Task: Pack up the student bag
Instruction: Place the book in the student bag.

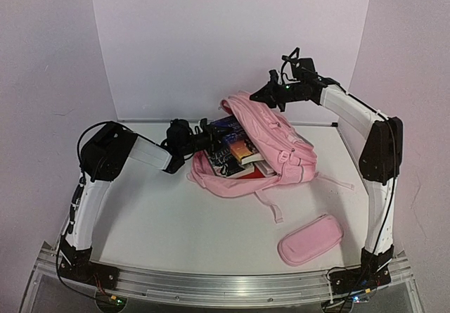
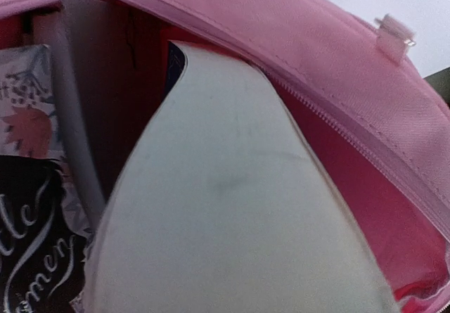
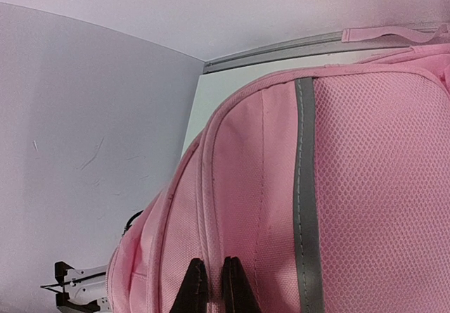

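The student bag (image 1: 281,144) lies open in the middle of the table, its mouth facing left. My right gripper (image 1: 269,96) is above the bag's back end, shut on a fold of the pink top flap (image 3: 267,172) and holding it up; its dark fingertips (image 3: 193,288) pinch a seam. My left gripper (image 1: 199,141) is at the bag's mouth, shut on a blue-covered book (image 1: 226,126). The book's pale page edge (image 2: 225,214) fills the left wrist view and hides the fingers. The book reaches into the pink bag (image 2: 337,67). Other books (image 1: 235,155) lie inside.
A small oblong pink pencil case (image 1: 310,239) lies on the table at the front right. A bag strap (image 1: 271,207) trails toward the front. A dark book cover with white script (image 2: 35,257) sits left of the held book. White walls stand behind the table.
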You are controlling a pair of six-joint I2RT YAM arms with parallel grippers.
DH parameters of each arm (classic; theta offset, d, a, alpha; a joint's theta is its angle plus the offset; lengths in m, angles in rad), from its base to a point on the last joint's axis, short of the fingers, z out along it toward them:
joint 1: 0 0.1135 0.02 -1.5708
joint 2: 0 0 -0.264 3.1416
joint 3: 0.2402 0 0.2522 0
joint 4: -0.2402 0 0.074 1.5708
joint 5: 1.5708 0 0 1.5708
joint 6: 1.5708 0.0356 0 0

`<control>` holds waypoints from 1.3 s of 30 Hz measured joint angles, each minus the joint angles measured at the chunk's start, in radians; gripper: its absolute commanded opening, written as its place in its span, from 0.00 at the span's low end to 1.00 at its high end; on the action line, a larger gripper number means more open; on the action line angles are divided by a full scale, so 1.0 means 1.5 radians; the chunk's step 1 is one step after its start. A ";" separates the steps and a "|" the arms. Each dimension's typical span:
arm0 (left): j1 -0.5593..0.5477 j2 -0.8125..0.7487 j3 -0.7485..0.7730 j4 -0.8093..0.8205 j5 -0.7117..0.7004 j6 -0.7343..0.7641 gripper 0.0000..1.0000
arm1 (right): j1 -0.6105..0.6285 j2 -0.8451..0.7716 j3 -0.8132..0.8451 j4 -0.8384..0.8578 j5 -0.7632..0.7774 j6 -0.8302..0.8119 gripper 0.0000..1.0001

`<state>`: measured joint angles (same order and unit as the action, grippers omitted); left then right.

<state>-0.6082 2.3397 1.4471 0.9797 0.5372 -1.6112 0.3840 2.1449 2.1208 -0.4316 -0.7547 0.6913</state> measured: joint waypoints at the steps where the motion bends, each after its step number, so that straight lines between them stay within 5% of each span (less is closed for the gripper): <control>1: -0.001 0.012 0.021 -0.001 0.015 -0.009 0.00 | 0.000 0.001 0.000 0.002 -0.001 0.001 0.00; 8: -0.005 0.088 0.132 -0.070 0.109 -0.027 0.03 | 0.000 0.006 -0.003 0.015 -0.021 0.013 0.00; 17: -0.009 0.139 0.299 -0.387 0.122 0.093 0.66 | 0.001 0.006 -0.028 0.055 -0.044 0.037 0.00; 24: -0.009 0.002 0.194 -0.553 0.099 0.194 0.79 | 0.001 0.006 -0.030 0.059 -0.049 0.039 0.00; 27: -0.009 -0.047 0.152 -0.598 0.089 0.214 0.74 | 0.001 0.006 -0.030 0.061 -0.050 0.039 0.00; 35: -0.009 -0.044 0.149 -0.650 0.089 0.233 0.16 | 0.001 0.006 -0.038 0.069 -0.055 0.039 0.00; 39: -0.007 0.003 0.223 -0.631 0.115 0.232 0.01 | 0.001 0.003 -0.060 0.087 -0.065 0.039 0.00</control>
<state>-0.6190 2.3442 1.7821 0.0331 0.7104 -1.2638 0.3847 2.1494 2.0315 -0.3013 -0.8525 0.7502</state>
